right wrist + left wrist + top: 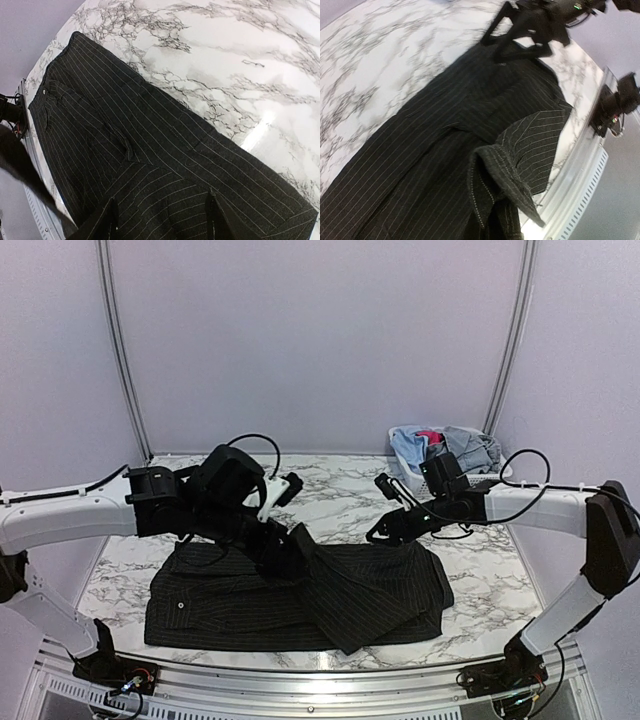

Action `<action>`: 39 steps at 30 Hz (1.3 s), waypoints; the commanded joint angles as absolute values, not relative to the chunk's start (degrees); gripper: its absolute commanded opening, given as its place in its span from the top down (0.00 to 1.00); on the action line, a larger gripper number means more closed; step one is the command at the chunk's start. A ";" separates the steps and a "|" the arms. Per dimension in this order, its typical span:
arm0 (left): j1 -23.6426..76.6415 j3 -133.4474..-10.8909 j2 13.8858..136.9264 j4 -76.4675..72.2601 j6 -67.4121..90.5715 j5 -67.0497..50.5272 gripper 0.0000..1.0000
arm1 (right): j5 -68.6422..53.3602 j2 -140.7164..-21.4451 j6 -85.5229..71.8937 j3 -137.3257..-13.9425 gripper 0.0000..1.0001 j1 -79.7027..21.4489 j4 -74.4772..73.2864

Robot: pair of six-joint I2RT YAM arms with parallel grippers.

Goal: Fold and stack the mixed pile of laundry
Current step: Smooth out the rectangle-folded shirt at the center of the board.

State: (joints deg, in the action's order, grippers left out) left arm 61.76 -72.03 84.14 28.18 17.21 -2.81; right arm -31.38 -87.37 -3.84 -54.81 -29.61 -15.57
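The basket (398,470) stands at the far right corner of the surface (340,495), behind the right arm. It holds a light blue piece (410,447) on its left side, a grey-blue piece (472,448) on its right side, and a pink-red piece (430,436) showing between them at the top. These three are bunched, not folded.

The shirt (230,600) lies well apart from the basket, spread across the near middle of the surface. Its right half is folded slantwise over the rest, with a corner pointing toward the near edge. The right wrist view shows a pale button (45,91) near one end of the shirt.

The left gripper (292,543) sits at the shirt's far edge, fingers clenched on a raised fold of the shirt. The cloth hides most of them, and the left wrist view shows that fold standing up off the flat part.

The right gripper (380,512) hangs over the shirt's far right corner. Its fingers (111,217) are released and partly open, with striped cloth showing between them.
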 commanded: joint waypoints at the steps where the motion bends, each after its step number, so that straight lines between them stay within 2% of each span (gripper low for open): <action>1: 56.44 -63.59 78.99 19.39 23.89 -1.53 1.00 | -30.64 -87.10 -3.58 -54.26 0.44 -28.30 -19.75; 15: 42.30 -41.63 67.62 18.10 32.54 4.68 1.00 | -26.21 -90.93 -4.55 -54.32 0.43 -25.56 -21.93; 26: 38.44 -38.12 69.96 20.47 34.36 9.37 0.98 | -26.96 -89.14 -2.69 -59.61 0.43 -25.57 -26.20; 30: 38.06 -41.29 68.94 21.48 32.49 10.12 0.55 | -28.54 -86.78 -3.68 -60.79 0.44 -26.22 -28.26; 31: 38.06 -42.50 67.81 21.90 32.09 11.32 0.35 | -28.78 -86.06 -4.25 -60.82 0.44 -26.64 -28.68; 32: 38.06 -43.71 66.19 22.18 31.89 12.68 0.11 | -29.00 -85.37 -4.71 -60.82 0.45 -27.29 -29.19; 33: 38.06 -44.74 64.47 22.25 31.45 13.86 0.02 | -29.07 -84.61 -5.15 -60.71 0.45 -27.97 -29.76; 39: 37.97 -49.74 58.26 19.28 26.09 9.67 0.01 | -28.03 -81.92 -8.02 -58.97 0.45 -32.16 -30.99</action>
State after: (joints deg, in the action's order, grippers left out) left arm 38.28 -46.13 61.23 20.95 30.48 11.42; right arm -27.94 -83.66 -5.17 -58.37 -29.56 -29.02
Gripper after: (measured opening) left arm 0.989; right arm 0.552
